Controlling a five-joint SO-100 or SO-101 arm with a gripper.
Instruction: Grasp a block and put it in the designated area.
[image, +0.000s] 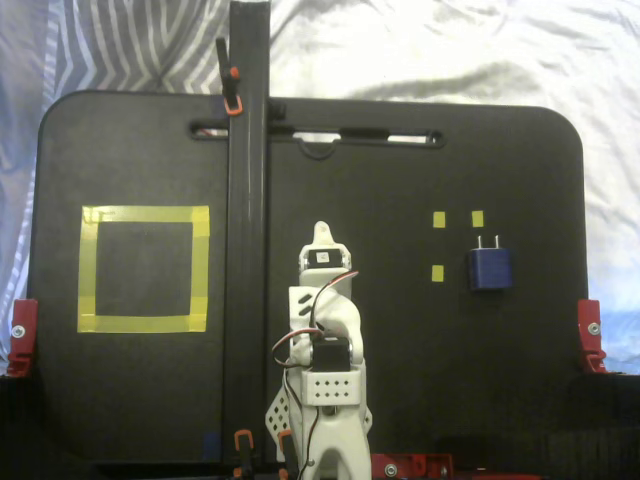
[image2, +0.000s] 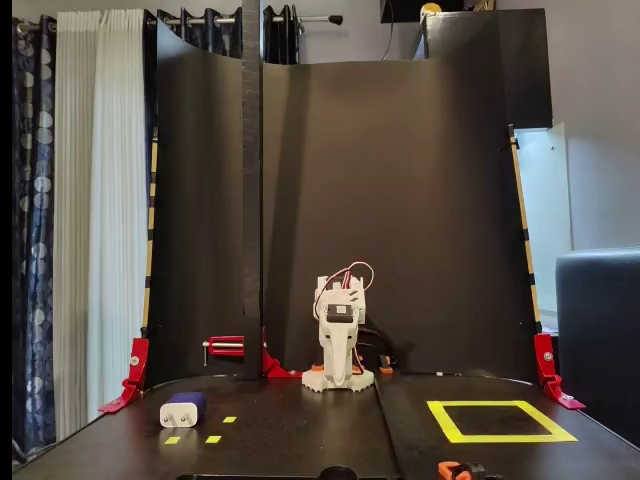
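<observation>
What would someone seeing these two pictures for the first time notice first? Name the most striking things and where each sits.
The bright yellow tape square stands out on the black board, at the left in the view from above. A small dark blue block with two prongs lies far right, beside three tiny yellow markers. Between them the white arm sits folded at the board's near edge, touching neither.

My hand (image: 321, 236) is folded in against my arm, so neither fixed view lets me tell how its jaws stand. From above, a black post (image: 247, 230) covers a strip of the table (image: 420, 400). My base is cut off at the bottom edge
</observation>
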